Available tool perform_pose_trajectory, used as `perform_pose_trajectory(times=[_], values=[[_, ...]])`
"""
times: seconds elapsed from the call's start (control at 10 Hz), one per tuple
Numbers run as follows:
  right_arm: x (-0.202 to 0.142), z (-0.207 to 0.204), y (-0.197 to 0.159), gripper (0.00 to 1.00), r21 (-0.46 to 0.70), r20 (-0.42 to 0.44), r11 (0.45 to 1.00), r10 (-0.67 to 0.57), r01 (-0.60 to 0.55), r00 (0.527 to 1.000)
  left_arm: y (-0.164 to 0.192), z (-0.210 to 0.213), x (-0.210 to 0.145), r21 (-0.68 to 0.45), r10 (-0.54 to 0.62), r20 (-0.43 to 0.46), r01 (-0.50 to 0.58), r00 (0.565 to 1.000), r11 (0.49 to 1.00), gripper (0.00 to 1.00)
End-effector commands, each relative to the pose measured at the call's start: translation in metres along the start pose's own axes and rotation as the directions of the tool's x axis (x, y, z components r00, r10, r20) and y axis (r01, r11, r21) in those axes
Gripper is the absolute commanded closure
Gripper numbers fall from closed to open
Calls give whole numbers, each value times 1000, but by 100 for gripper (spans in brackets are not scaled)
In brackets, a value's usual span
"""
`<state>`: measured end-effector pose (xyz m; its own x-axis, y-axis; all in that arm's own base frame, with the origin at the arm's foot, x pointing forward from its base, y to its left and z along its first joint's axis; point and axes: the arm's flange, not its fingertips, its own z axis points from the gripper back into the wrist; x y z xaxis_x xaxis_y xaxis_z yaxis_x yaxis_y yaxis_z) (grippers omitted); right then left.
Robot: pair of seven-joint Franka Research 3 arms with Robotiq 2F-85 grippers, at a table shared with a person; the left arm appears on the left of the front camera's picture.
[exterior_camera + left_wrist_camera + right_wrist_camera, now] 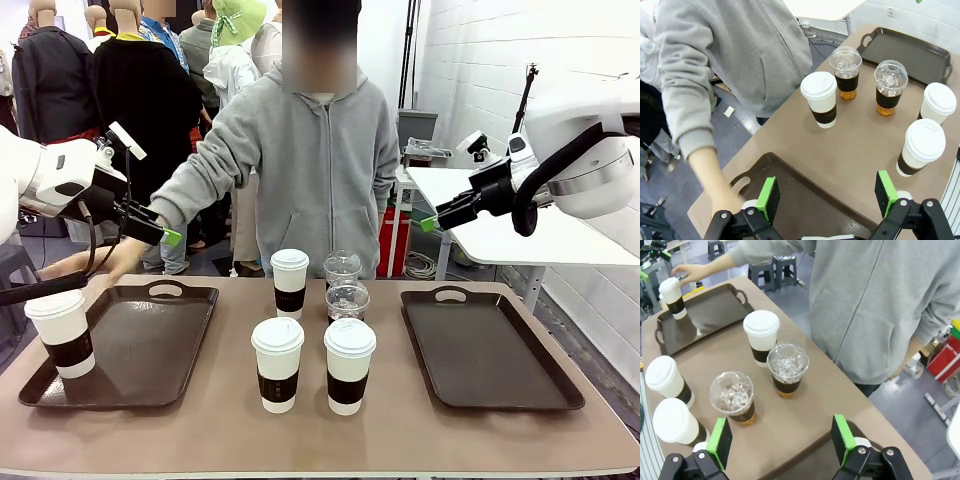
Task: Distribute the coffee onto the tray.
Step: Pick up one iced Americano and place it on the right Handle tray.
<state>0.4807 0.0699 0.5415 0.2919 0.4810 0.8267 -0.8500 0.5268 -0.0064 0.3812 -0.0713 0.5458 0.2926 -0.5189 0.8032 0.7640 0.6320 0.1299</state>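
Observation:
One white lidded coffee cup [62, 333] stands on the left tray [140, 345], near its front left corner. Three more white cups [289, 283] [277, 363] [349, 365] and two clear dome-lidded iced coffees [342, 270] [347, 300] cluster at the table's middle. The right tray [490, 345] holds nothing. My left gripper [827, 197] hovers open over the left tray's far edge [790, 180], nothing between its green pads. My right gripper [781, 440] is open too, high above the right tray's far side, facing the iced coffees [787, 369] [733, 396].
A person in a grey hoodie stands at the far side, one hand [110, 262] moving in the air at the left tray's left side, close under my left gripper [168, 236]. A white side table [520, 230] stands behind at the right.

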Motion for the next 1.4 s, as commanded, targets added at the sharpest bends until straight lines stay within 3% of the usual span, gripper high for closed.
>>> perform_pose_trajectory(times=[0.0, 0.2, 0.4, 0.6, 0.9, 1.3], values=[[10, -7, -13, 0, 61, 21, 998, -2, 0, 1000, 1, -1, -1, -2, 6, 1, -6, 1000, 1000, 0], [12, -21, -52, 0, 217, 46, 976, -19, 8, 999, 1, -1, -1, -2, 6, 1, -6, 1000, 1000, 0], [-6, -31, -72, 0, 294, 68, 956, -30, 9, 997, 1, -1, -1, -2, 6, 1, -6, 1000, 1000, 0], [-25, -41, -85, 0, 313, 109, 948, 29, -62, 994, 1, -1, -1, -2, 6, 1, -6, 1000, 1000, 0], [-60, -61, -97, 0, 270, 250, 942, 133, -201, 959, 1, -1, -1, -2, 6, 1, -6, 1000, 1000, 0], [-92, -78, -111, 0, 302, 370, 931, 85, -206, 925, 1, -1, -1, -2, 6, 1, -6, 1000, 1000, 0]])
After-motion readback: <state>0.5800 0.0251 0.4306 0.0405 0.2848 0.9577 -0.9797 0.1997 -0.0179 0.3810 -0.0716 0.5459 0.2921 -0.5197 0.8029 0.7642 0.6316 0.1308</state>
